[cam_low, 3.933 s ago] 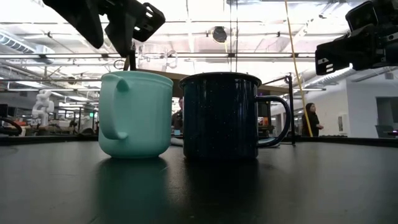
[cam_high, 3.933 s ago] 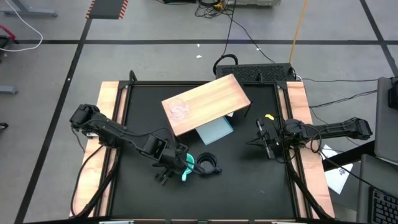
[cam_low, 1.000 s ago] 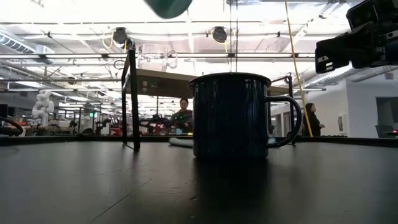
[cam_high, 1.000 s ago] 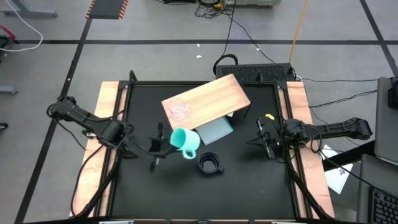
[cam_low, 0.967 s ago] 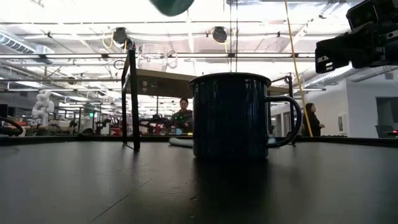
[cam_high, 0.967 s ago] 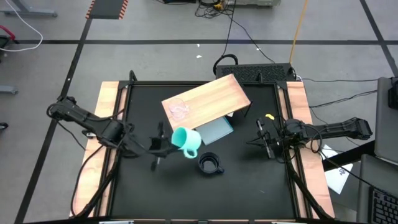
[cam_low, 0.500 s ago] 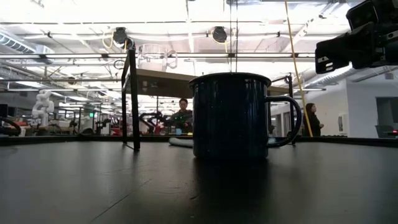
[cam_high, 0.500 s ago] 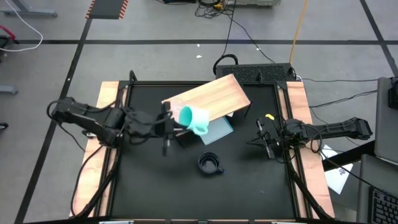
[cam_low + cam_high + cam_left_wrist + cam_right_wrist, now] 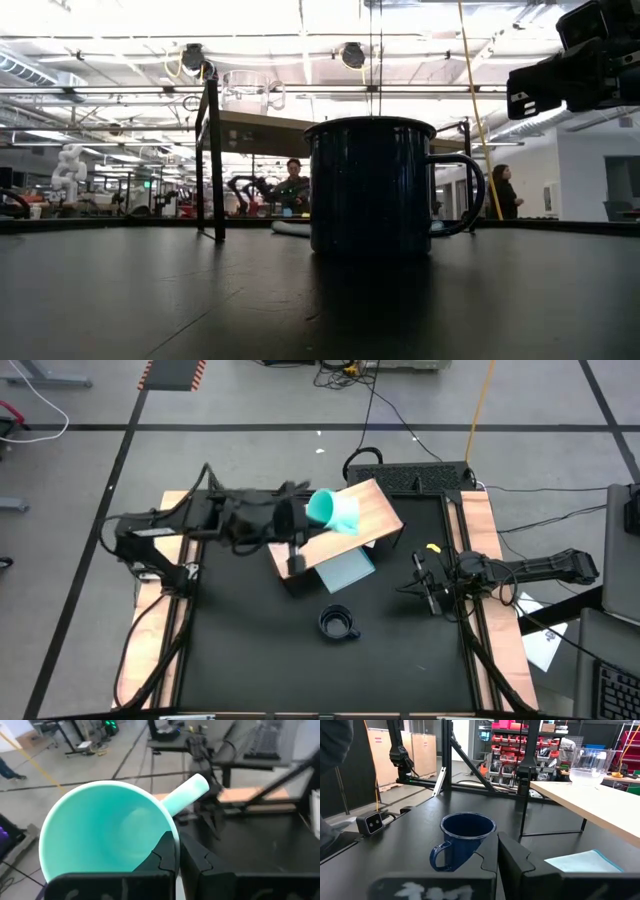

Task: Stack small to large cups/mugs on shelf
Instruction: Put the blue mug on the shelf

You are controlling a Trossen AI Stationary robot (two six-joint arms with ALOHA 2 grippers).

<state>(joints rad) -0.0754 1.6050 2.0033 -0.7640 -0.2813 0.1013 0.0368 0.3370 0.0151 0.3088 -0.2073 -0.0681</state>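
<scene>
left gripper (image 9: 300,515): raised over the shelf, fingers pinching the rim of the turquoise mug (image 9: 333,512); from the wrist one finger (image 9: 162,857) sits inside the rim, the other outside
turquoise mug: held in the air above the shelf (image 9: 375,510), tipped on its side, mouth toward the left arm, handle (image 9: 186,794) pointing to the upper right in the left wrist view
glass cup (image 9: 590,765): upright on the shelf top, near one end; in the high view the left arm covers that end
black mug (image 9: 338,624): upright on the black table (image 9: 400,660), in front of the shelf, clear of it, handle toward the right arm's side
blue-grey sheet (image 9: 347,570): flat on the table, partly under the shelf's near edge, between shelf and black mug
right gripper (image 9: 422,584): parked low at the right side of the table, well apart from the black mug, holding nothing; fingers (image 9: 512,855) look nearly together, small gap
background: person (image 9: 293,185) far behind the table, low view
</scene>
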